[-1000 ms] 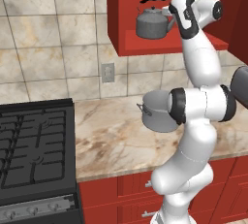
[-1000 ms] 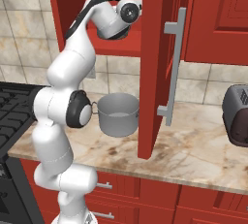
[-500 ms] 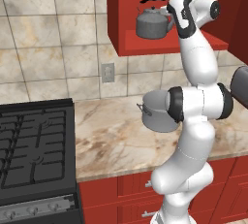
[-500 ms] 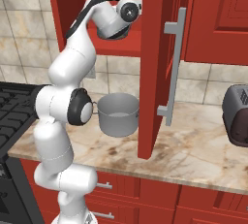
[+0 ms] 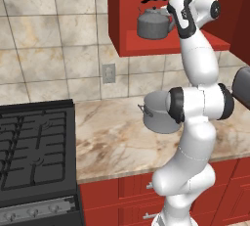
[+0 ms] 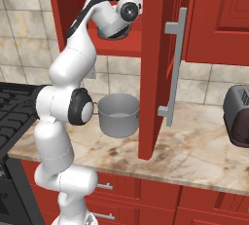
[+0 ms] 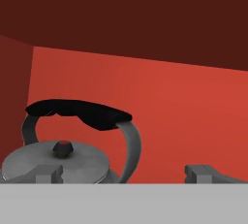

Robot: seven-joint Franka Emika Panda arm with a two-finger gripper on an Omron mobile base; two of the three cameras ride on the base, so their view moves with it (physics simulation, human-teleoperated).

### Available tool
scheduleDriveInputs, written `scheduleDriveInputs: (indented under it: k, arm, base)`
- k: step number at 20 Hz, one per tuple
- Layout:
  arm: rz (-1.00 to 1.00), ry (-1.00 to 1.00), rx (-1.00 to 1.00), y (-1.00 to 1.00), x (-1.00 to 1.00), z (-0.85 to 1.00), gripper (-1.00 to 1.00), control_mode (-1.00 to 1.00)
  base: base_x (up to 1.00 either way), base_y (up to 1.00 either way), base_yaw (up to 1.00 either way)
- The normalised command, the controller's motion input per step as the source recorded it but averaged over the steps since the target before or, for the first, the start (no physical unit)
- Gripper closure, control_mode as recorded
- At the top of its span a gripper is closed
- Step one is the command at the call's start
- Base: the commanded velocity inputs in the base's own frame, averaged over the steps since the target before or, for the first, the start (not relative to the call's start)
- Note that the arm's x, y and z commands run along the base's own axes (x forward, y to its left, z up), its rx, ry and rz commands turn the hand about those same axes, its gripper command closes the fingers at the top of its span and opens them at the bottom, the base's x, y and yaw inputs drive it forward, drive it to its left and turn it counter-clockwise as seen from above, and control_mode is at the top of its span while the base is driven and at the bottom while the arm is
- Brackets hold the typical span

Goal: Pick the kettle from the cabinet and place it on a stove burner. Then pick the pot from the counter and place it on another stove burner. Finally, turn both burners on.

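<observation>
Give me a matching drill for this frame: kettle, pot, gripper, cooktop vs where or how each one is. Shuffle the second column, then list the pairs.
Things:
1. kettle
2. pot
3. gripper
4. cooktop

Place or state:
A. on the marble counter, beside the open cabinet door
B. jaws open, up at the cabinet recess, holding nothing
C. on the red cabinet shelf
D. nothing on its black grates

Pairs: 1-C, 2-A, 3-B, 4-D

Claw (image 7: 121, 172) a little nearer the kettle (image 5: 154, 23) than before.
</observation>
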Motion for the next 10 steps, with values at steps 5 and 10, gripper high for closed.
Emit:
scheduleDriveInputs:
  k: [5, 10]
  arm:
    - [0.00, 0.00, 0.00, 0.02, 0.00, 0.00, -1.00, -1.00]
    - [0.00, 0.00, 0.00, 0.03, 0.02, 0.00, -1.00, -1.00]
  base:
    - [0.00, 0.00, 0.00]
    - [0.00, 0.00, 0.00]
